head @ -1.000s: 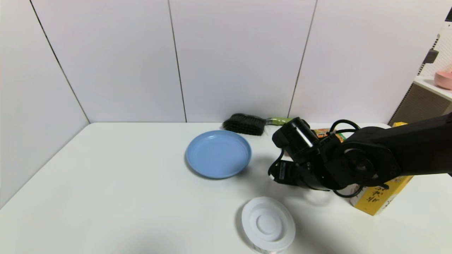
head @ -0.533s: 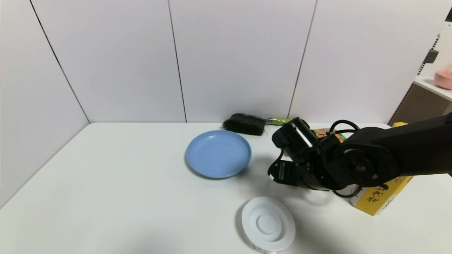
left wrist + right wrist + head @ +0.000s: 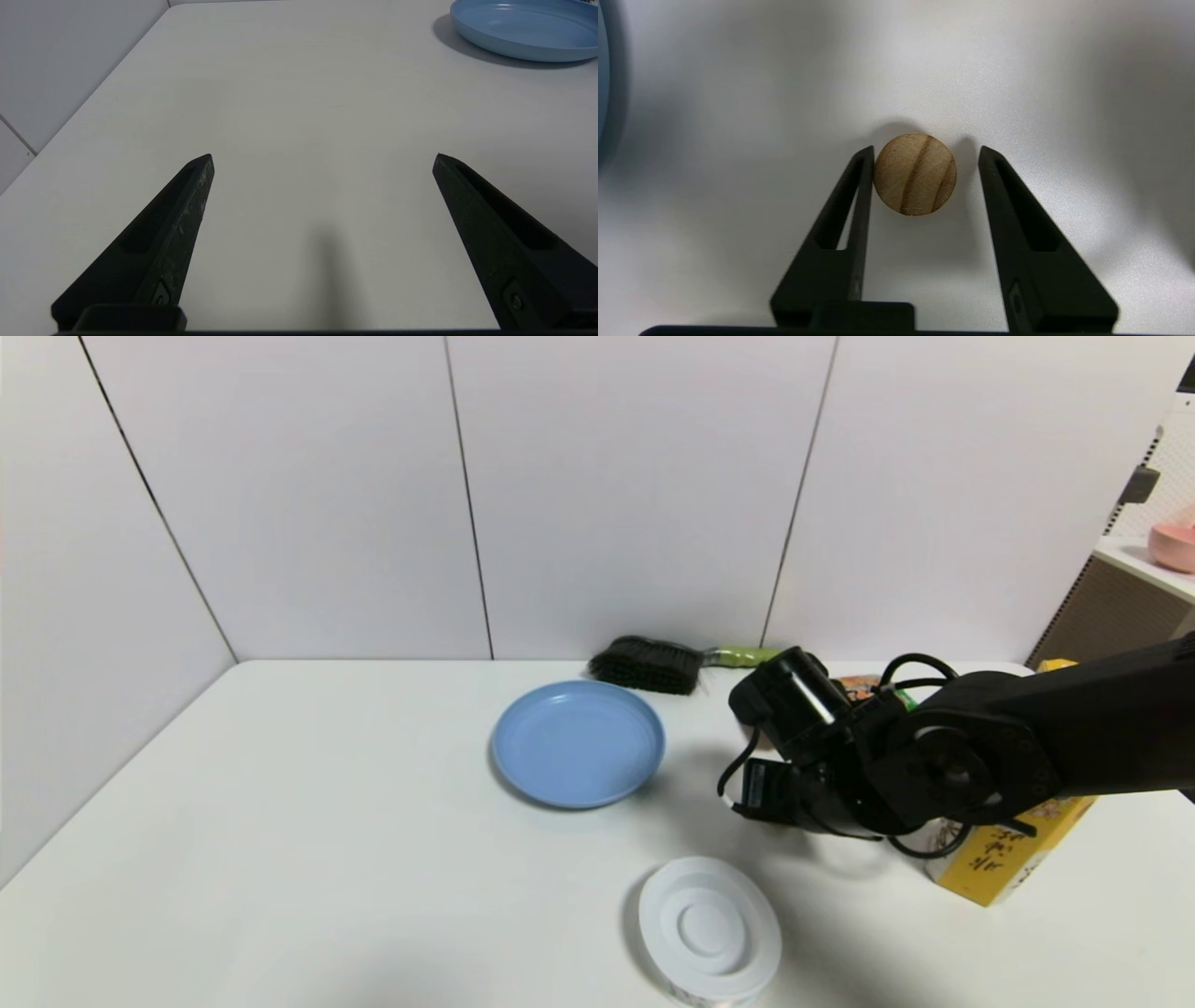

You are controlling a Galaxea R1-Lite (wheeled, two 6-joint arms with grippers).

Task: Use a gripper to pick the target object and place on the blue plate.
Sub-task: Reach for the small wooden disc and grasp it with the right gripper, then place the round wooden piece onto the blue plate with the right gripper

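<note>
Your right gripper (image 3: 924,151) is sitting low over the white table (image 3: 327,859), just to the right of the blue plate (image 3: 578,743) in the head view. From its wrist camera you're looking at the target object (image 3: 915,174), a small round tan ball with darker brown stripes, lying on the table between the two black fingers (image 3: 850,205). One finger is touching the ball's side, the other is standing off with a visible gap, so the jaws are partly open and aren't clamping anything yet. A sliver of the plate's rim is showing at the edge of that view, near but apart from the ball.

In the head view the arm's bulk is hiding the ball completely. You're also getting a round white lidded container (image 3: 709,930) nearer the robot, a black brush (image 3: 646,664) by the back wall, and a yellow box (image 3: 1013,847) behind the arm.

Your left gripper (image 3: 322,156) is hanging over bare table with its jaws spread wide, holding nothing, the plate well ahead of it.
</note>
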